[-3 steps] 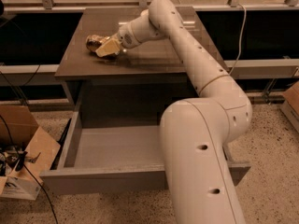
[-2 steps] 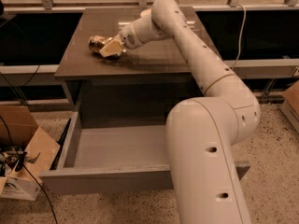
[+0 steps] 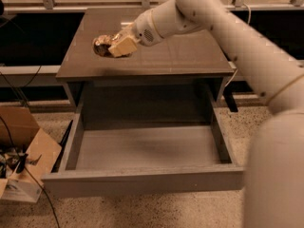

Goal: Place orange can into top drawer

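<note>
Cardboard box point(image 3: 26, 148) on floor, left of bench. Orange can point(image 3: 100, 46) over bench top point(image 3: 180, 58), near left edge, midway between back and front edges; lifted. Gripper point(image 3: 119, 45) right against can, cream fingers point(image 3: 123, 46) clamped on its right side. White arm point(image 3: 228, 27) reaches in from right. Top drawer point(image 3: 142, 180) pulled out below front edge, wide open.
</note>
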### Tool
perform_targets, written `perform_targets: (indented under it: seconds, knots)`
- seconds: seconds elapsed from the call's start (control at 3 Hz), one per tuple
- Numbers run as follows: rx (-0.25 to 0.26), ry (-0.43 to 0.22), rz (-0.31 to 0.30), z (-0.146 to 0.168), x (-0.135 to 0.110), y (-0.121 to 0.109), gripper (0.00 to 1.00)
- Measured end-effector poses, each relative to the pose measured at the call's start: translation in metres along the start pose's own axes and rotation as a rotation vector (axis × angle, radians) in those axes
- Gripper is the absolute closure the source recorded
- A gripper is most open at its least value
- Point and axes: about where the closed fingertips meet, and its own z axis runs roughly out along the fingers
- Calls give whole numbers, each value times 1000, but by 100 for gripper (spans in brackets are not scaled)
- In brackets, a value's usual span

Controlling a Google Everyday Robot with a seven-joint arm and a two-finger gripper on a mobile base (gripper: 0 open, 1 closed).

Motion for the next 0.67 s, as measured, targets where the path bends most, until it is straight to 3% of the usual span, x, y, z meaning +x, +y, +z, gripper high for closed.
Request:
perform_targets:
  seconds: [0.33, 0.67]
  knots:
    - [-32, -12, -39, -33, -17, 68, 100]
    - [-83, 2, -1, -41, -15, 136, 100]
